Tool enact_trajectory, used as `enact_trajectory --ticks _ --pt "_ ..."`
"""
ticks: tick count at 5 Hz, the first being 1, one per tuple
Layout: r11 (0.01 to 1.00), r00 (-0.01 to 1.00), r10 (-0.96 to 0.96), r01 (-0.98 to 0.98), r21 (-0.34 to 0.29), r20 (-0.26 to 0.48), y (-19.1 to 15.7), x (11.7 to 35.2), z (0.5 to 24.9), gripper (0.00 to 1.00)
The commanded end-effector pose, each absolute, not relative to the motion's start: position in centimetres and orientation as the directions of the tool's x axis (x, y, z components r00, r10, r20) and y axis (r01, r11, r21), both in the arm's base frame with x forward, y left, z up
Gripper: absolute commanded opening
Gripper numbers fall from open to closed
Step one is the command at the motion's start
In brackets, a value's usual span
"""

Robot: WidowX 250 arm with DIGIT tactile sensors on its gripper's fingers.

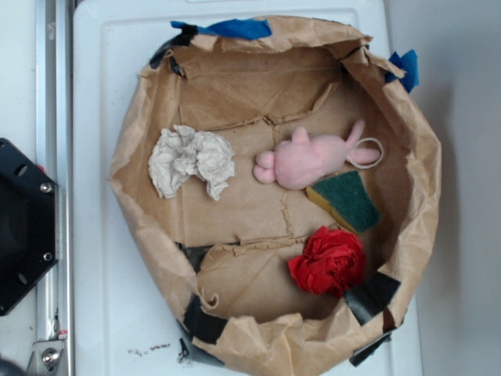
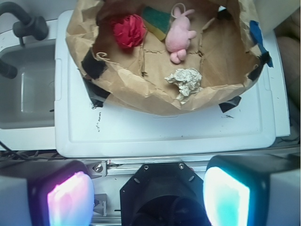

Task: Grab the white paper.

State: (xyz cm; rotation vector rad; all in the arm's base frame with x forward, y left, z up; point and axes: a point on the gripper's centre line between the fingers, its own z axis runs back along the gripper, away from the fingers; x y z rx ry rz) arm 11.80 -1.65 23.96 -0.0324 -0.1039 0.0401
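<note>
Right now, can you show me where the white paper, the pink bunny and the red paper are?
white paper [image 1: 192,160], exterior view, middle of the crumpled wad.
pink bunny [image 1: 307,160], exterior view, on its body.
red paper [image 1: 329,261], exterior view, middle of the wad.

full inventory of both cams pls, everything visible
white paper: 1, off-white crumpled wad, inside the bag ring, on the robot base's side
red paper: 1, red crumpled wad, inside the ring, beside the sponge
plush toy: 1, pink, middle of the ring, touching the sponge
sponge: 1, green with a yellow edge, between toy and red paper
paper bag: 1, brown, walls ringing all four items, black and blue tape patches
tray: 1, white, under the bag
sink: 1, grey, beside the tray
robot base: 1, black, at the tray's edge
gripper: 1, two lit finger pads, apart, away from the bag
</note>
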Motion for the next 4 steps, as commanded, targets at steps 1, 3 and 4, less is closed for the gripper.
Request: enact_trajectory --ticks 1,3,4 --pt "0.999 0.994 0.042 -0.038 -0.034 0.103 -1.7 11.8 24.0 1.0" --pt "0.999 0.986 0.022 -0.017 -0.032 0.164 -1.3 16.8 23.4 1.0" --pt "0.999 0.986 -0.041 0.043 -0.013 0.162 -0.6 19.5 22.2 1.0"
